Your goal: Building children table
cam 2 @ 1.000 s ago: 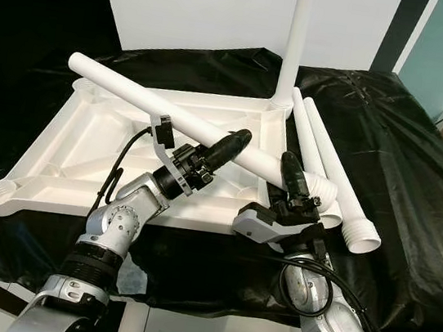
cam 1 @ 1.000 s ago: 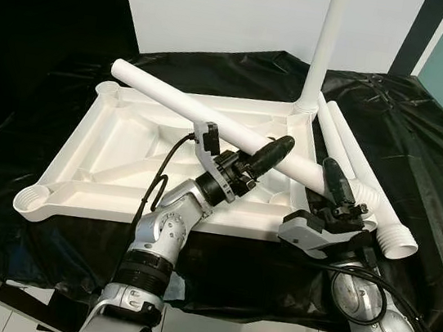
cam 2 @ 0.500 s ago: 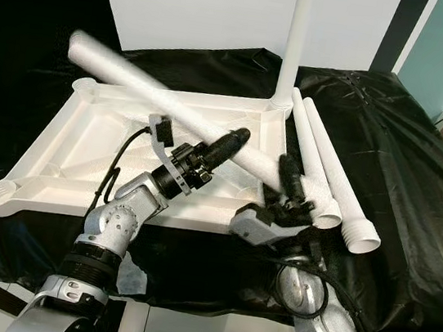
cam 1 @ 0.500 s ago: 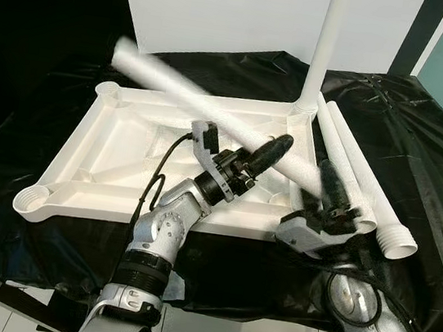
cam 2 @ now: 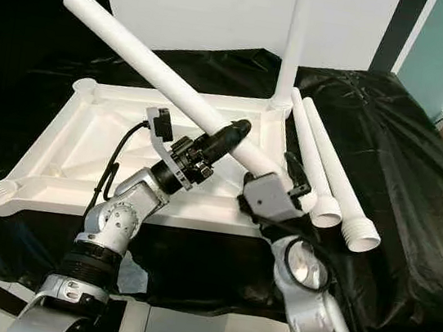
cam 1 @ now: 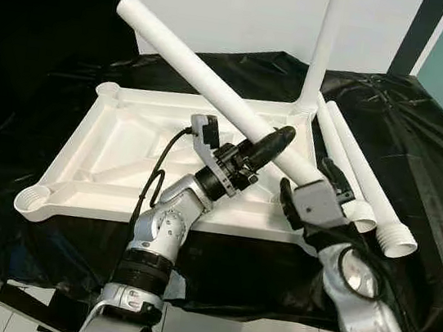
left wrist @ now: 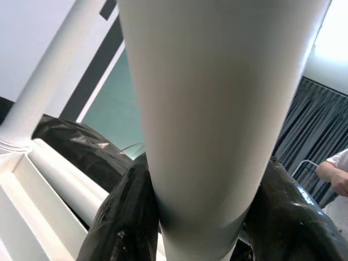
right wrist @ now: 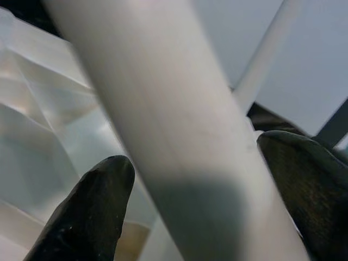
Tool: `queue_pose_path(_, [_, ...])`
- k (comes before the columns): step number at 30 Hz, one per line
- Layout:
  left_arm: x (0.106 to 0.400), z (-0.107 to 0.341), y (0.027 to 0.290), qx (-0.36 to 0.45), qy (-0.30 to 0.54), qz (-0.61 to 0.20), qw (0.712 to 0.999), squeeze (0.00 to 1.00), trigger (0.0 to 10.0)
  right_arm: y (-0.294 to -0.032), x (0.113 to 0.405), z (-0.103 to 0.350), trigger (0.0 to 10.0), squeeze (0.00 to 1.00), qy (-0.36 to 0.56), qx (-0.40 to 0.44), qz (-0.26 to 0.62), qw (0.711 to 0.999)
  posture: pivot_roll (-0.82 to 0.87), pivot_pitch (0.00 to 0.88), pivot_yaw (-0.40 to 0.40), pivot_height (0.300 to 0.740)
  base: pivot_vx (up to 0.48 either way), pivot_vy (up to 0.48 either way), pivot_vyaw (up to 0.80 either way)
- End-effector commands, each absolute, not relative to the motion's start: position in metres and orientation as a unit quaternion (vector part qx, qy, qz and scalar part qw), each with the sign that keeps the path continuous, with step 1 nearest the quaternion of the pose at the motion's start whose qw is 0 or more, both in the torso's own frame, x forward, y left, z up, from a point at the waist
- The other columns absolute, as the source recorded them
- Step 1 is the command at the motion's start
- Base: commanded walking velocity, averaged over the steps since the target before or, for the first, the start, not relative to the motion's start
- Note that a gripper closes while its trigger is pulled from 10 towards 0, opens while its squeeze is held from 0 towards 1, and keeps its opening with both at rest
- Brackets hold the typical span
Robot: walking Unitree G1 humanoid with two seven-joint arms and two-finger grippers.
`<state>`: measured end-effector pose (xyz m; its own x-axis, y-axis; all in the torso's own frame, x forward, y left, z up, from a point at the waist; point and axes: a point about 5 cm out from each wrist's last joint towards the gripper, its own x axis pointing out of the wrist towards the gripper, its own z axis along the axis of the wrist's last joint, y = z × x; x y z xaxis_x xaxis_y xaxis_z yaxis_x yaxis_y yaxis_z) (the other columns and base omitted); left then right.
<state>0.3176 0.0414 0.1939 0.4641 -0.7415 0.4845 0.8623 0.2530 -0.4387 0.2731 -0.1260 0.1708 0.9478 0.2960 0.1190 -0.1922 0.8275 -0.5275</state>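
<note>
Closest to me, the right hand [cam 1: 310, 193] sits at the near right corner of the upturned white tabletop [cam 1: 124, 152], its two black fingers [right wrist: 89, 204] either side of the lower end of a long white table leg [cam 1: 208, 86]. In the right wrist view the leg runs between those fingers with a sliver of space on each side, so I cannot tell whether they are clamped on it or merely around it.

Just beyond and to the left, the left hand [cam 1: 270, 146] grips the same leg further up its length; the left wrist view shows both black fingers [left wrist: 122, 217] pressed tight against the tube. The leg is held off the tabletop, tilted, its free end rising up and away to the far left over the tray-like underside.

The tabletop lies upside down on a table covered in crumpled black plastic sheeting [cam 1: 422, 145], with a round socket [cam 1: 30, 204] at its near left corner. To the right of it, two more white legs [cam 1: 360, 181] lie side by side on the sheeting. At the far right corner of the tabletop, one fitted leg [cam 1: 323, 44] stands upright in front of a white wall [cam 1: 227, 10].
</note>
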Motion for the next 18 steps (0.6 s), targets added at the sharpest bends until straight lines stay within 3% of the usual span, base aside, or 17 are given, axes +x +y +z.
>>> queue_pose_path(1, [0.307,0.198,0.031,-0.334,-0.099,-0.567,0.746,0.00,0.0,-0.118,0.272,0.170,10.0,0.00,-0.072,-0.230,0.188,0.952,-0.20,0.025,0.075,0.740,0.000,0.000,0.00])
queue_pose_path(4, [0.305,0.196,0.030,-0.326,-0.097,-0.575,0.744,0.00,0.0,-0.115,0.268,0.172,10.0,0.00,-0.050,-0.209,0.249,0.945,-0.20,0.025,0.070,0.740,0.000,0.000,0.00])
queue_pose_path(10, [0.303,0.196,0.029,-0.320,-0.099,-0.577,0.745,0.00,0.0,-0.111,0.265,0.174,10.0,0.00,-0.034,-0.204,0.287,0.936,-0.19,0.026,0.067,0.740,0.000,0.000,0.00])
queue_pose_path(11, [0.303,0.195,0.029,-0.320,-0.099,-0.577,0.745,0.00,0.0,-0.109,0.265,0.174,3.4,0.00,-0.031,-0.200,0.290,0.936,-0.19,0.027,0.067,0.740,0.000,0.000,0.00])
queue_pose_path(12, [0.303,0.195,0.029,-0.320,-0.099,-0.577,0.745,0.00,0.0,-0.109,0.265,0.174,3.4,0.00,-0.031,-0.200,0.290,0.936,-0.19,0.027,0.067,0.740,0.000,0.000,0.00])
queue_pose_path(13, [0.302,0.195,0.029,-0.319,-0.098,-0.578,0.745,0.00,0.0,-0.107,0.263,0.173,0.0,0.00,-0.028,-0.192,0.295,0.936,-0.19,0.029,0.068,0.740,0.000,0.000,0.00])
queue_pose_path(18, [0.301,0.195,0.030,-0.318,-0.097,-0.579,0.744,0.00,0.0,-0.108,0.259,0.170,0.0,0.00,-0.001,-0.164,0.303,0.939,-0.19,0.032,0.072,0.740,0.000,0.000,0.00])
